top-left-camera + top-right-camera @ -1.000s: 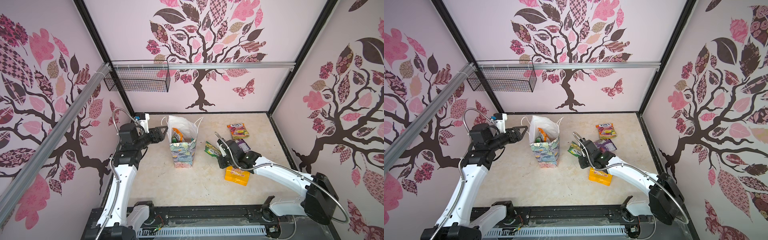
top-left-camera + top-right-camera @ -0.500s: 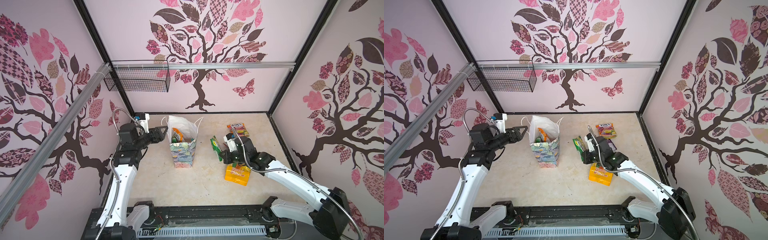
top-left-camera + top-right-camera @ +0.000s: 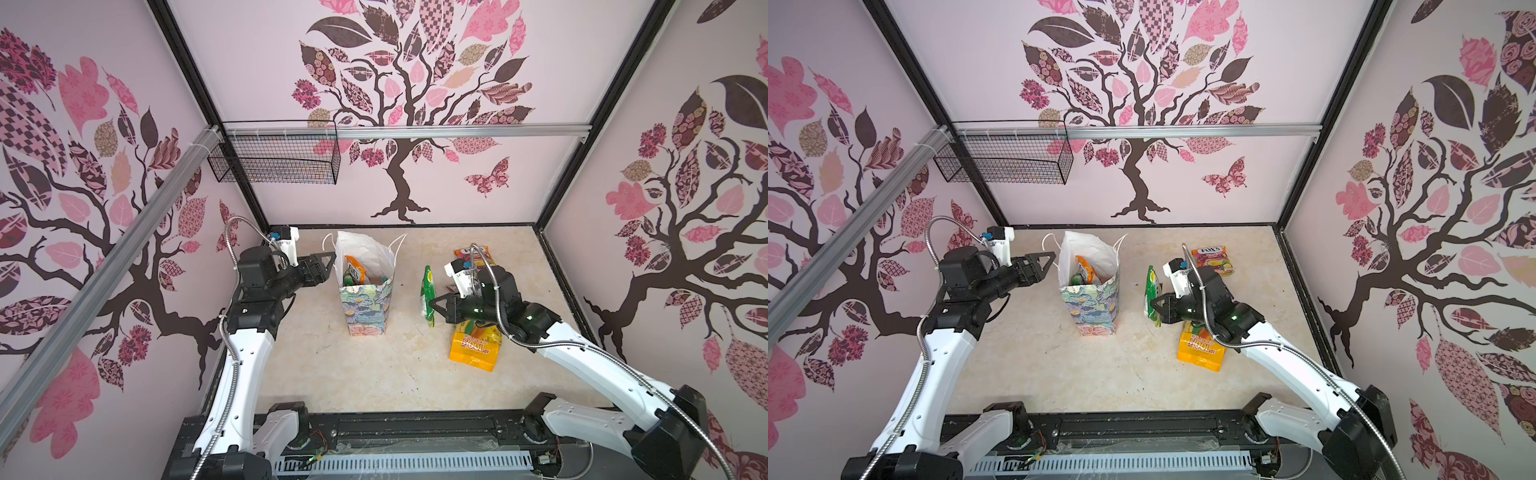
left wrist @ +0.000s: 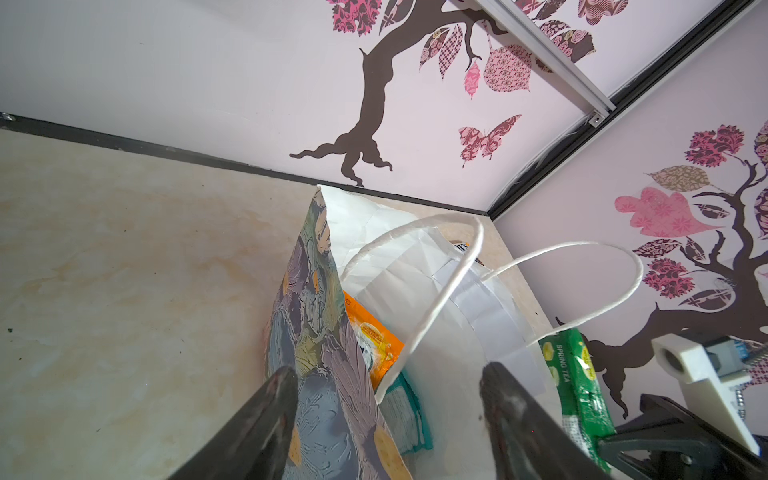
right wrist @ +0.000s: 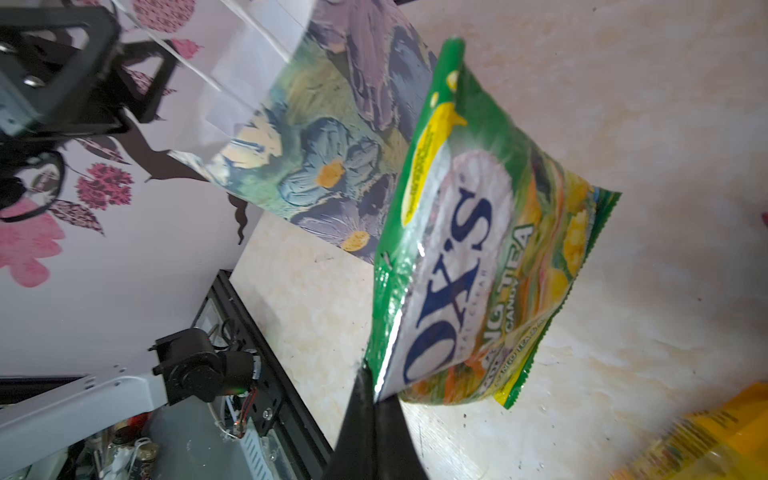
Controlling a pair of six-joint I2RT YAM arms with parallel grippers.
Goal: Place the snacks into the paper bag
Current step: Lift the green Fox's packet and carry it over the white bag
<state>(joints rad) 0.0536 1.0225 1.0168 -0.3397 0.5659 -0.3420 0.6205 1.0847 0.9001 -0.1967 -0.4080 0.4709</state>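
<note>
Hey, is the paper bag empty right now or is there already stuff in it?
Not empty. The paper bag stands upright, mouth open, with an orange packet and a teal packet showing inside.

In both top views we look steeply down from high over the near edge onto the whole table (image 3: 374,374). Each wrist view sits close: left facing the paper bag (image 4: 316,332), right the green FOX'S packet (image 5: 478,249), sharing the bag.

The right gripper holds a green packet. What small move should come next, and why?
Probably carry the green packet over the open paper bag: the right gripper is shut on it, yet it hangs beside the bag.
</note>
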